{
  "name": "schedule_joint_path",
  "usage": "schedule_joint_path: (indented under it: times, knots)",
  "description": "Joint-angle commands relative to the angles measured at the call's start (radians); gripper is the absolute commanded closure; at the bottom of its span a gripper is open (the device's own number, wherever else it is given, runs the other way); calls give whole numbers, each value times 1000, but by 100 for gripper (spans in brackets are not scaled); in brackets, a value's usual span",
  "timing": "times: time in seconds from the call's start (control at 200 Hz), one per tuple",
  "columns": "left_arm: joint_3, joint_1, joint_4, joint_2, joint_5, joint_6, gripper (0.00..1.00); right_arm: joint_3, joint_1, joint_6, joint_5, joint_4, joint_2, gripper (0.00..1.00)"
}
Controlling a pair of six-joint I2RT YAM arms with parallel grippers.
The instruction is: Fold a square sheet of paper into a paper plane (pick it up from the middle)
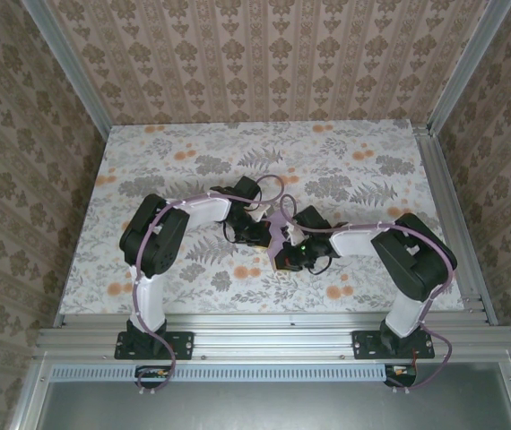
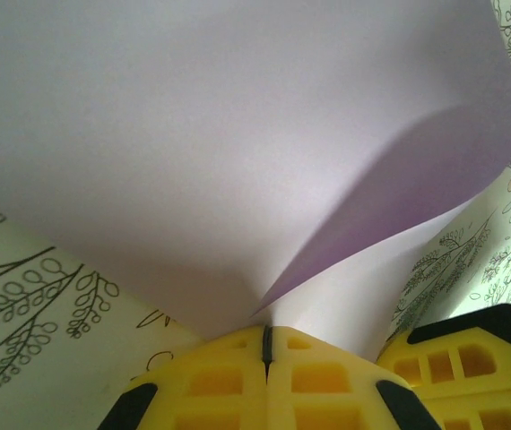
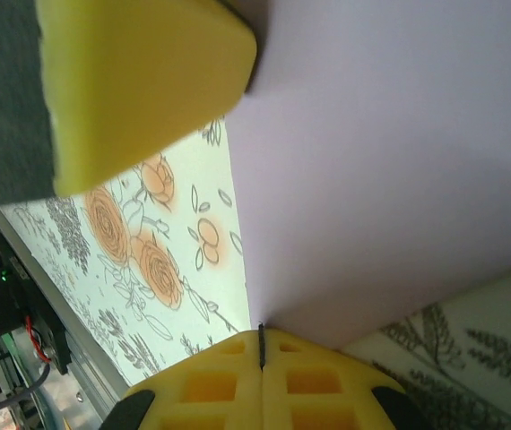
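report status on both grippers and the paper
Left gripper shut on the lilac sheet. Right gripper shut on it too. Sheet curled between them, not creased. Grippers crowd each other close.

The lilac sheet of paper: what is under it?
Under the square sheet of paper, the floral tabletop shows past its edges. The patch directly below the sheet is covered and cannot be seen.

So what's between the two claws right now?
The square sheet of paper, curled, pinched by the left claw and right claw; the top view shows it spanning them.
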Motion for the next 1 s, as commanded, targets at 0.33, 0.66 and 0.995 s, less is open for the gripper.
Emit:
schedule_joint_path:
  times: [0.33,0.66,0.995]
  knots:
    - [-57,9,-46,109,-194,39,97,-57,46,-12,39,-143,-53,96]
    - [-56,6,-43,97,-180,41,97,-46,-86,102,-10,-11,-197,95]
    - [-60,4,-42,86,-183,43,97,75,-159,110,33,42,-58,96]
